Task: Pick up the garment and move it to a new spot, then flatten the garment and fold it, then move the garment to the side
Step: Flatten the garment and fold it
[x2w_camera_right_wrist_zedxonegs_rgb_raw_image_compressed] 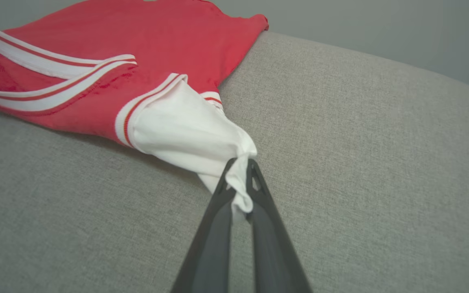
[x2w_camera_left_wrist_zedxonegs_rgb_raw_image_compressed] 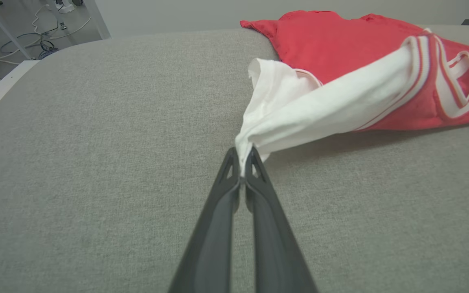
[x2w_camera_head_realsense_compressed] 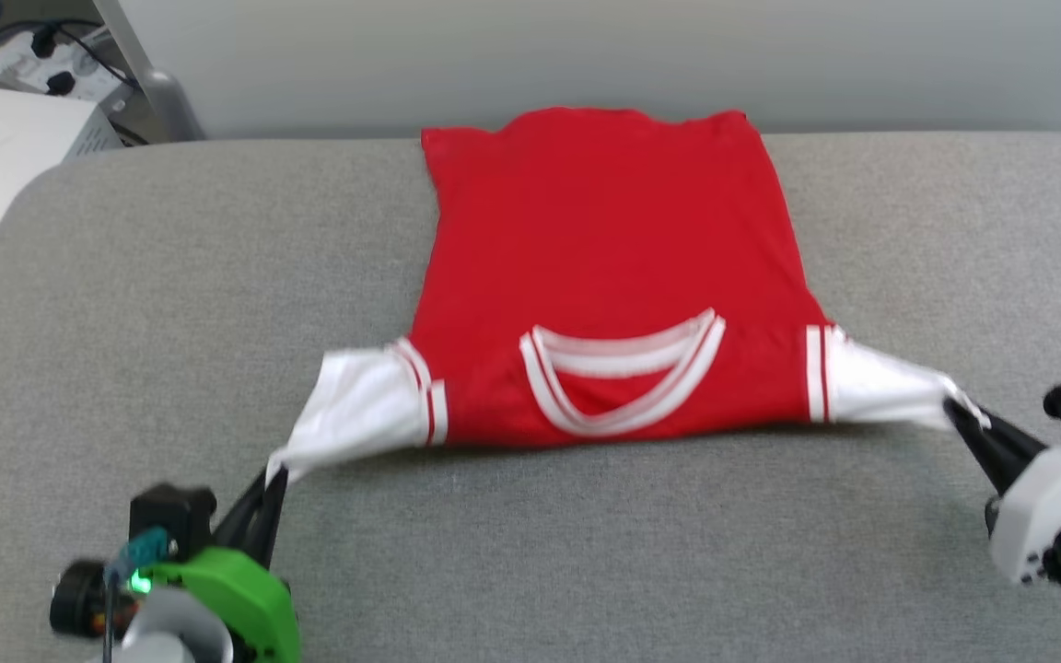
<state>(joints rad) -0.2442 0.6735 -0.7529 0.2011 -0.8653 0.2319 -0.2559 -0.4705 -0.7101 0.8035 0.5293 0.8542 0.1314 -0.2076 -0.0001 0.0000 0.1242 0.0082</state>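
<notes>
Head looks down; low wrist views share garment (x2w_camera_head_realsense_compressed: 604, 267)

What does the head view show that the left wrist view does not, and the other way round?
Head view: the right gripper shut on the right sleeve, stretching it outward. Left wrist view: close up, white cloth pinched between the fingertips. Both: the left gripper shut on the left sleeve, the red garment with its striped collar, the grey padded surface.

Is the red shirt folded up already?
No, the garment lies spread out full-length on the grey surface, with its collar showing.
</notes>
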